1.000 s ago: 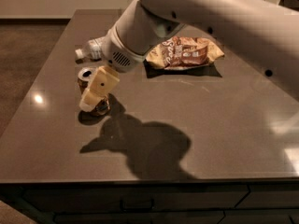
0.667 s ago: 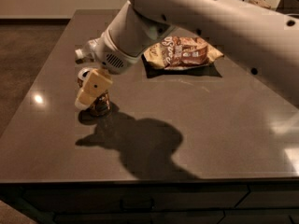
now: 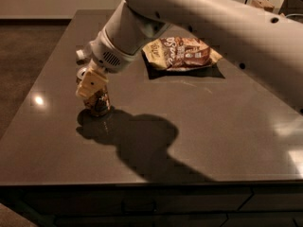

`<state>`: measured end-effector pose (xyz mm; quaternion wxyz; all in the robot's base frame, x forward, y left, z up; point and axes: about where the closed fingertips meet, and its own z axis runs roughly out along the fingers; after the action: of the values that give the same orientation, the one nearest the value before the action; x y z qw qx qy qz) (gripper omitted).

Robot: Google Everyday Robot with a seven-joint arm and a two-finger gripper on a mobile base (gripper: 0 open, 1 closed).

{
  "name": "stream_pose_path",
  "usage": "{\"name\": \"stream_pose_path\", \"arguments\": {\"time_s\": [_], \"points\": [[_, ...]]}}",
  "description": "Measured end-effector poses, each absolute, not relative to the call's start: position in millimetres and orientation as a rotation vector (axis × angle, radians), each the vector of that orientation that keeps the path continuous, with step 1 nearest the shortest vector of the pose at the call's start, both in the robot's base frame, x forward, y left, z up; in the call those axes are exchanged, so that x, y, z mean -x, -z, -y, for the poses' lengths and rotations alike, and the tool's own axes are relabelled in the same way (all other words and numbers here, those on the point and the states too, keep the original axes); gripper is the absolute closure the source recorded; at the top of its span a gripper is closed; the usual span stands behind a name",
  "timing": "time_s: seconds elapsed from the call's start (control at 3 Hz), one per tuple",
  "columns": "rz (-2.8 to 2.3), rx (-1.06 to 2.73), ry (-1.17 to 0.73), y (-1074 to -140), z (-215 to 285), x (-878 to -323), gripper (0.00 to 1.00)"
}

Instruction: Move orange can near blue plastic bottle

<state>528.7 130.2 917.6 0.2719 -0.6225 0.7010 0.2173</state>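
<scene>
Gripper [image 3: 93, 90], closing around the small orange aluminium can [image 3: 98, 104], is shifting left toward the clear blue-labelled plastic bottle [image 3: 81, 56] nearby.

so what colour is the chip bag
Brown and pale yellow chip bag, clearest in the camera view; the gripper sits over the orange can.

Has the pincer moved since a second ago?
Yes. The pincer, low over the table on its left side, has shifted slightly left, away from the chip bag.
</scene>
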Motion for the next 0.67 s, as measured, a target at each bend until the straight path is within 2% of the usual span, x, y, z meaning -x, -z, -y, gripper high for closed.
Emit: {"name": "stream_pose_path", "arguments": {"time_s": [0.33,0.67], "points": [[-1.903,1.638,-0.584,-932.9,-122.7,-552.4,0.85],[-1.921,1.549,-0.544,-961.7,-108.6,-594.4,1.0]]}}
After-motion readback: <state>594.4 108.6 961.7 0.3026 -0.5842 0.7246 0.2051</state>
